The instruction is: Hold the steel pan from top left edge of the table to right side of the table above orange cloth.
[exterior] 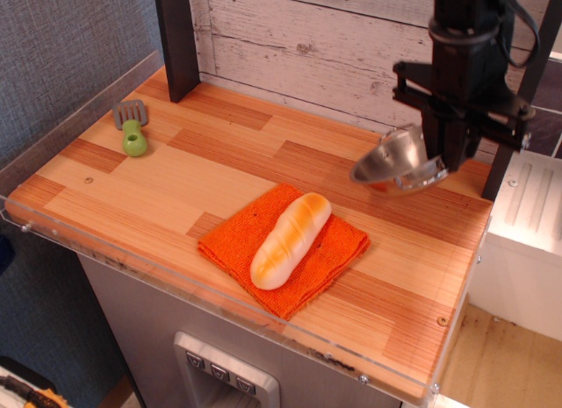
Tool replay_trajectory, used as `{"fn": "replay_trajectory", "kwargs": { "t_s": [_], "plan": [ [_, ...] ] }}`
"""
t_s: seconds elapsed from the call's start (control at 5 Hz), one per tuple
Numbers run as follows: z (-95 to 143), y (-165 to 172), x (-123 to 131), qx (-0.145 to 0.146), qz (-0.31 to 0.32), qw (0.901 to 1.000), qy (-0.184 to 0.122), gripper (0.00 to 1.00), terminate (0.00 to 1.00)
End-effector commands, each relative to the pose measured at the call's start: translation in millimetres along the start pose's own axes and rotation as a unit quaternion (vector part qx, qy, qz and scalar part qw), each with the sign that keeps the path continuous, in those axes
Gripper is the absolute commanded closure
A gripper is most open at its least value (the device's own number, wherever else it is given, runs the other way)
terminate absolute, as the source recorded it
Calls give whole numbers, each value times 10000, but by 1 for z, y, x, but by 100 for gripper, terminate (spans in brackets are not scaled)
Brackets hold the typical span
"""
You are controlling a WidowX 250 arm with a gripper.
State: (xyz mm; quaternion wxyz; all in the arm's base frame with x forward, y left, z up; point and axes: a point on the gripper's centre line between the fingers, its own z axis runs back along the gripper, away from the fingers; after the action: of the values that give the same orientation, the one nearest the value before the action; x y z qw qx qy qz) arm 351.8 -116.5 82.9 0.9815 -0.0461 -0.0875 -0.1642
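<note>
The steel pan hangs tilted in the air over the right rear of the table, its rim pinched by my gripper. The gripper is shut on the pan's right edge and points straight down. The orange cloth lies at the front middle of the table, to the left of and nearer than the pan, with a tan bread loaf lying diagonally across it. The pan is up and to the right of the cloth, not directly over it.
A green-handled grey spatula lies at the rear left. A dark post stands at the back left and another at the back right. A whitewashed plank wall backs the table. Clear acrylic edging rims the front.
</note>
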Motion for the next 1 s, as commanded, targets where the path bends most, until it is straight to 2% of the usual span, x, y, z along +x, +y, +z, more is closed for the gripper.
{"fn": "replay_trajectory", "kwargs": {
  "t_s": [0.0,0.2,0.4,0.6,0.8],
  "plan": [
    [-8,4,-9,217,96,9996,122,100,0],
    [-18,16,-15,267,196,9992,235,100,0],
    [-24,19,-13,236,224,9993,158,100,0],
    [-28,19,-10,124,390,9992,-29,0,0],
    [-27,20,-9,-110,448,9983,-354,0,0]
  ]
}}
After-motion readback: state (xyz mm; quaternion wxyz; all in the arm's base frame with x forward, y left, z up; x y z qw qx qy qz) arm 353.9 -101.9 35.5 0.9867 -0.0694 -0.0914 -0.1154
